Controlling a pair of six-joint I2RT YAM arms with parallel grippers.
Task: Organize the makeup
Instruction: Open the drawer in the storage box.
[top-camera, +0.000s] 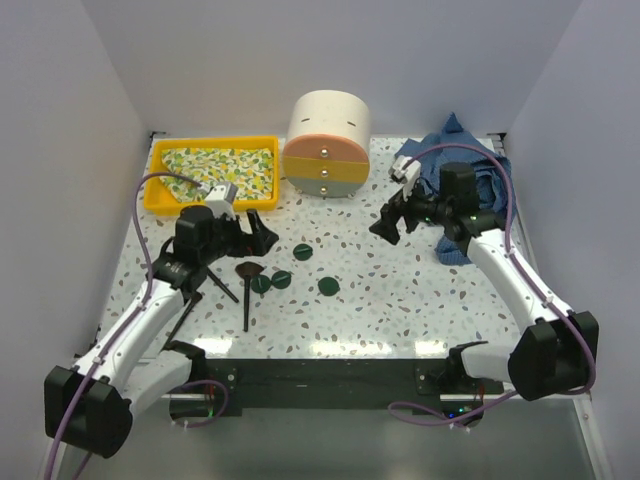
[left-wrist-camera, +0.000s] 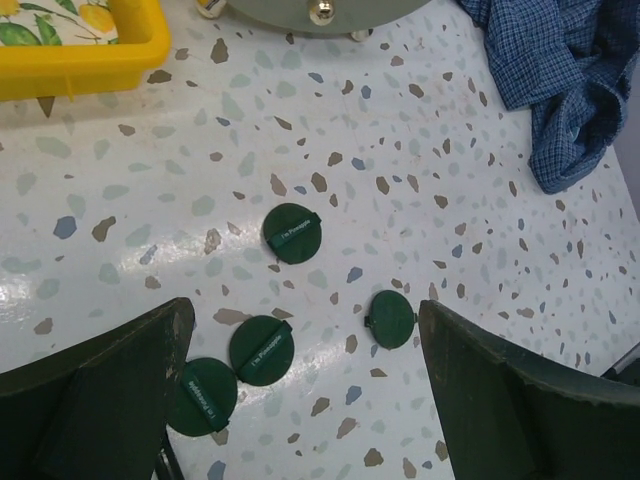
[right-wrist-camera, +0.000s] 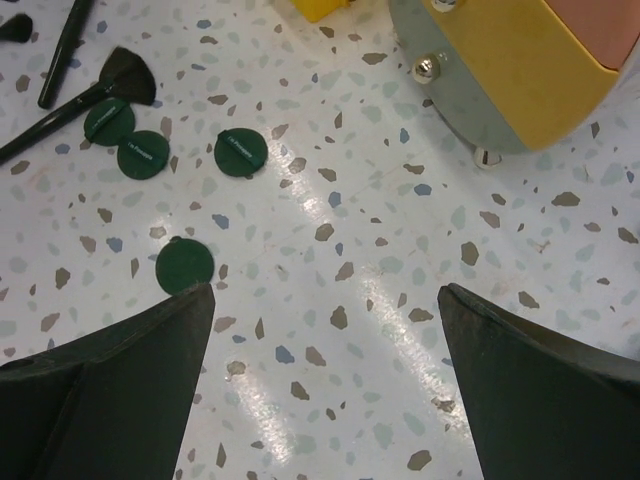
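Wide-spread and empty, the left gripper (top-camera: 258, 238) and right gripper (top-camera: 388, 226) are held above the speckled table (top-camera: 400, 300). Nearest the bases, a fan-headed brush (top-camera: 247, 290) and a thin brush (top-camera: 222, 289) are laid beside four dark green discs (top-camera: 282, 280), two of them touching. Farther back, a round drawer organiser (top-camera: 328, 145) is flanked by a yellow tray (top-camera: 162, 198) holding a leaf-patterned cloth (top-camera: 222, 168) and by a crumpled blue cloth (top-camera: 470, 170).

A white, speckled terrazzo-patterned worktop (top-camera: 420, 300) is boxed in by plain pale grey-lilac walls (top-camera: 250, 60) at its far, left and right edges, with soft light glaring off its glossy surface near the front edge.
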